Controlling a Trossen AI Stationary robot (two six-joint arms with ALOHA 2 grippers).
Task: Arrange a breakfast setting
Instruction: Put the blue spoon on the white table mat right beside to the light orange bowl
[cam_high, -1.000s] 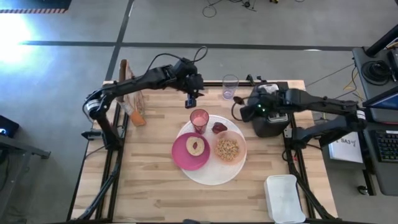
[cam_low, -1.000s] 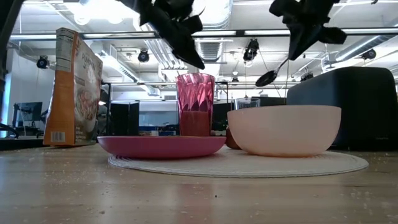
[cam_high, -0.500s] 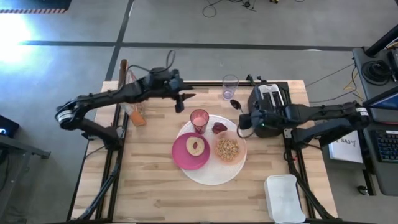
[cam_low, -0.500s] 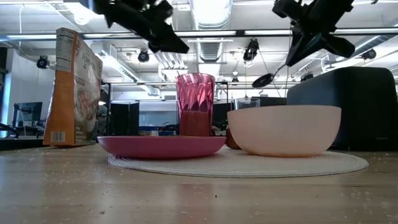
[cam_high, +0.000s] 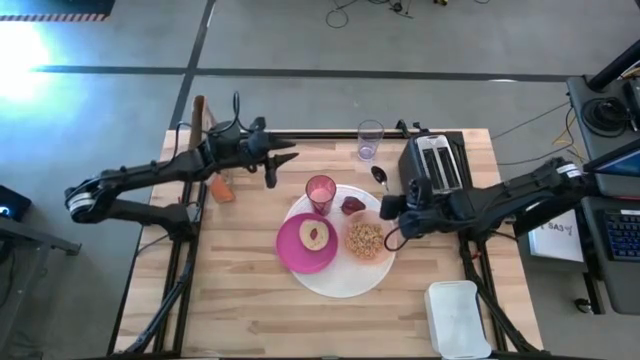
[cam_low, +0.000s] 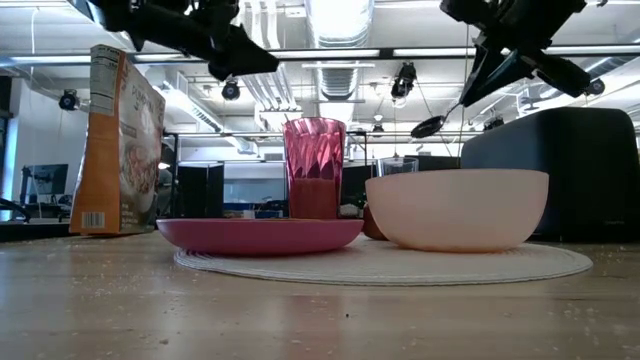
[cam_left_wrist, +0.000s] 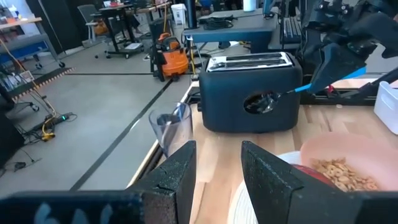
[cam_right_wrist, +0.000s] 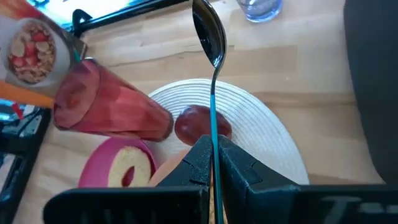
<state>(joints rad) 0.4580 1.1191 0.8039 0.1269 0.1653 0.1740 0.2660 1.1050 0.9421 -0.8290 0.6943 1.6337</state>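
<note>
Gripped the teal-handled metal spoon (cam_right_wrist: 212, 37) in the shut right pincer (cam_right_wrist: 213, 149), raised just beside the peach translucent bowl (cam_high: 386, 236) of cereal. Held the left pincer (cam_left_wrist: 214, 168) parted and empty, well apart from the pink translucent cup (cam_high: 321, 190). Found bowl, cup and small magenta plate (cam_high: 293, 255) already on the large round white placemat (cam_high: 340, 282) mid-table (cam_high: 240, 310); left only the spoon, probably for beside the plate. Since a second earlier: drew the left arm back from the cup, brought the right off the black toaster (cam_high: 437, 163) toward the bowl.
</note>
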